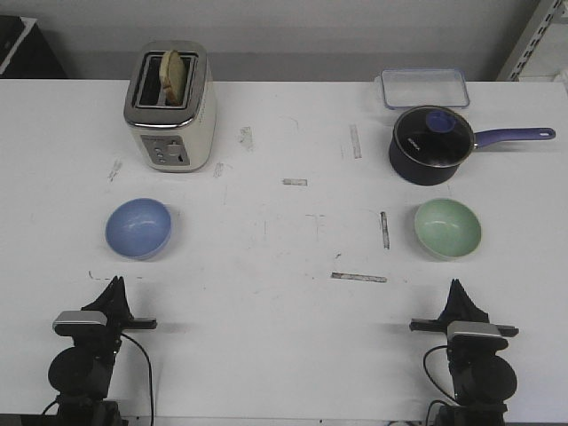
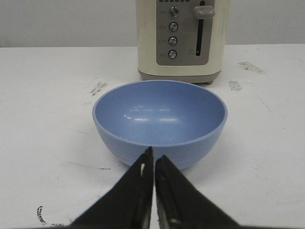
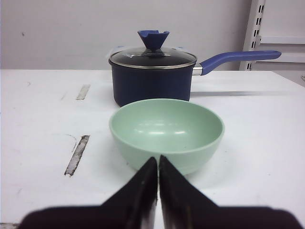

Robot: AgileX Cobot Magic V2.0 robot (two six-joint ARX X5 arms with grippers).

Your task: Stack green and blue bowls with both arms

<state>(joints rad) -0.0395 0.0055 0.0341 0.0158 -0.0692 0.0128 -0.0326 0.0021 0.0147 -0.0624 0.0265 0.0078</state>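
The periwinkle blue bowl (image 1: 138, 227) stands upright and empty on the left of the white table; it also shows in the left wrist view (image 2: 159, 121). The pale mint green bowl (image 1: 448, 228) stands upright and empty on the right, and shows in the right wrist view (image 3: 167, 131). My left gripper (image 1: 115, 282) is shut and empty, just short of the blue bowl's near side (image 2: 153, 153). My right gripper (image 1: 456, 285) is shut and empty, just short of the green bowl (image 3: 158, 160). Neither gripper touches a bowl.
A cream toaster (image 1: 170, 106) with toast stands behind the blue bowl. A dark navy lidded saucepan (image 1: 433, 144) with a long handle stands behind the green bowl, a clear container (image 1: 424, 88) beyond it. Tape marks (image 1: 358, 278) lie on the table between the bowls.
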